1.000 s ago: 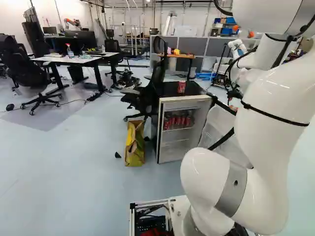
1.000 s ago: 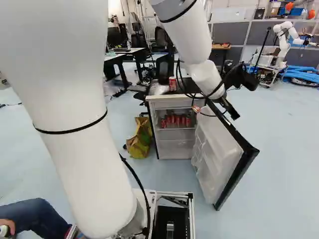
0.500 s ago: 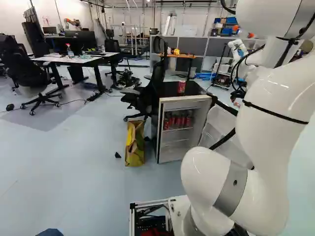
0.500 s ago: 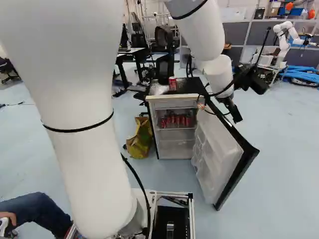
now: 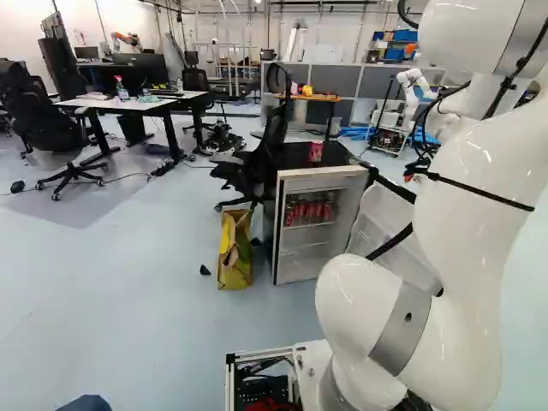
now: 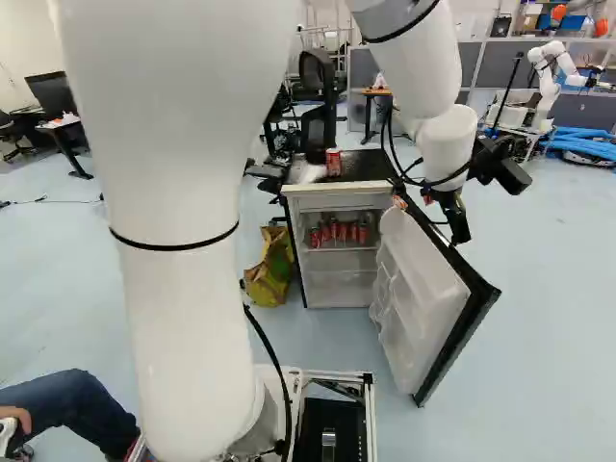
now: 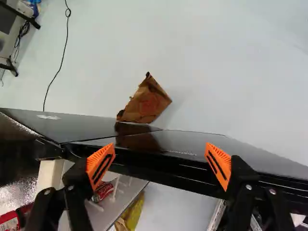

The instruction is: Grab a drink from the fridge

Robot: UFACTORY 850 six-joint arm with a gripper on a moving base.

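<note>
Your arm (image 6: 183, 308) is out by the open fridge door (image 6: 416, 308), fingers (image 7: 100, 161) spread; you'll likely need to bring it back toward the soda cans (image 6: 334, 231).

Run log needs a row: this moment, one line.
fridge door open | claw open, empty, by door | red cans inside fridge | red can on top

Here's a glossy white arm (image 5: 467, 205), all smooth rounded tubes and bulging joints, with a satin grey band (image 5: 401, 332) low down, thin black straps (image 6: 173, 246) and loose black cables (image 6: 279, 370)! And look, a black gripper (image 6: 459, 227) sporting silvery screws (image 7: 249, 187) and ribbed, bright orange pads (image 7: 99, 166) with dark slots!
</note>
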